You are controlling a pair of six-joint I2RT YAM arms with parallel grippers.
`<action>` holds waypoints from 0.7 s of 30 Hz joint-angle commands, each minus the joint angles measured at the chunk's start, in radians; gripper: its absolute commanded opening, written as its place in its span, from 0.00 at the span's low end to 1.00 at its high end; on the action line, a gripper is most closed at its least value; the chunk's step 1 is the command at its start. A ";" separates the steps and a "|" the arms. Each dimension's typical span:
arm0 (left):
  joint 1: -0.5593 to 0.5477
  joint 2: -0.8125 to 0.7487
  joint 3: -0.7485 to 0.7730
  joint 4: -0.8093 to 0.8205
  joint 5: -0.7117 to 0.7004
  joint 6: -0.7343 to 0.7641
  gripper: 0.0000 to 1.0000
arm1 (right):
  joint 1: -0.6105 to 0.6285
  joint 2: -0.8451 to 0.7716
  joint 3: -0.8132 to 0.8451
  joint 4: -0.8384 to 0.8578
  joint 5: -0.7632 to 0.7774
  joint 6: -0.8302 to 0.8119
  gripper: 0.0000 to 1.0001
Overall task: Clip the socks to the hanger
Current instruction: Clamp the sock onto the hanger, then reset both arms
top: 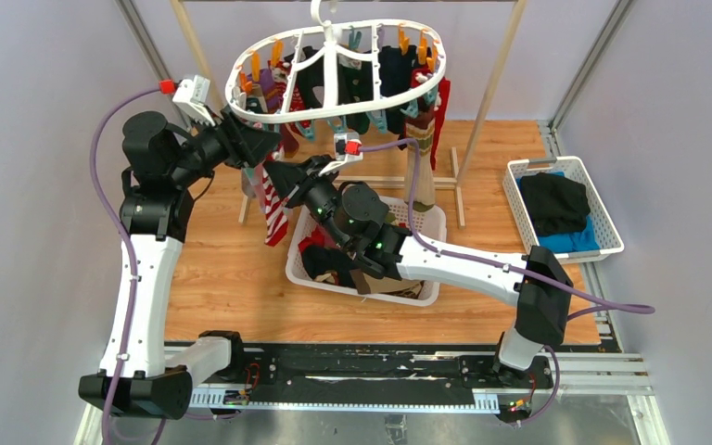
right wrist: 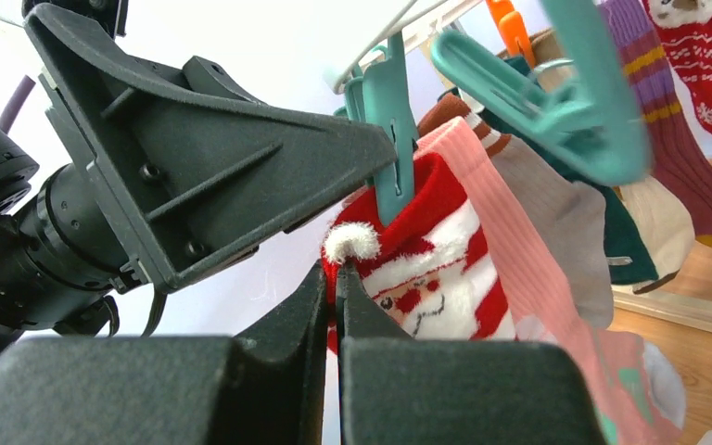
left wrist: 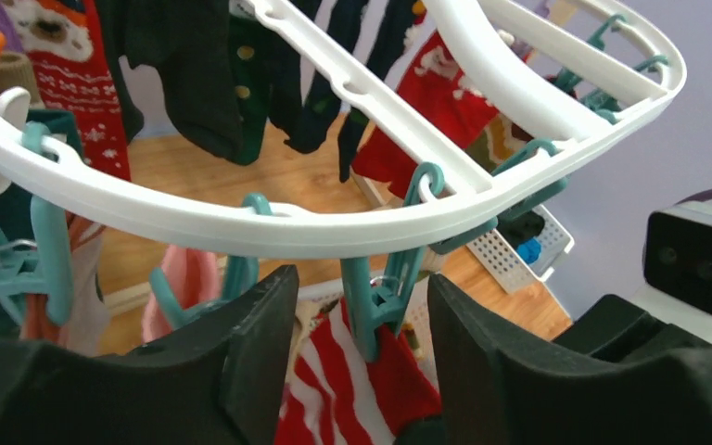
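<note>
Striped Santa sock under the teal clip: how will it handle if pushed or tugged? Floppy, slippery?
Probably floppy: the Santa sock hangs limp from its cuff. Likely light, since one teal clothespin seems enough to carry it. The fuzzy knit looks grippy, so it should not slip from the shut right gripper; a push would probably just swing it.

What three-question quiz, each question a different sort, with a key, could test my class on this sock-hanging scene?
1. True or false: the left gripper is shut.
2. What holds the striped sock on the hanger? A: a rubber band. B: a teal clothespin. C: a knot.
3. Which gripper pinches the striped sock?
Key: 1 false, its jaws stand apart; 2 B; 3 the right gripper.
</note>
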 commanded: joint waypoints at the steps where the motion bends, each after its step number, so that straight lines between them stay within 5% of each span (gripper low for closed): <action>1: -0.003 -0.030 -0.001 -0.052 0.009 0.027 0.61 | 0.016 -0.002 0.031 0.031 0.016 -0.031 0.00; 6: -0.003 -0.052 0.013 -0.093 0.005 0.051 0.76 | 0.011 -0.012 0.012 0.030 0.024 -0.044 0.01; 8: -0.004 -0.059 0.031 -0.136 0.003 0.078 0.81 | 0.003 -0.024 -0.005 0.022 0.028 -0.045 0.20; 10: -0.002 -0.058 0.067 -0.212 0.002 0.123 0.83 | -0.007 -0.045 -0.026 -0.003 0.031 -0.051 0.49; 12: 0.005 -0.054 0.109 -0.309 -0.008 0.177 0.85 | -0.020 -0.079 -0.059 -0.048 0.035 -0.066 0.65; 21: 0.163 -0.049 0.131 -0.593 -0.018 0.464 0.88 | -0.040 -0.441 -0.385 -0.311 0.138 -0.274 0.77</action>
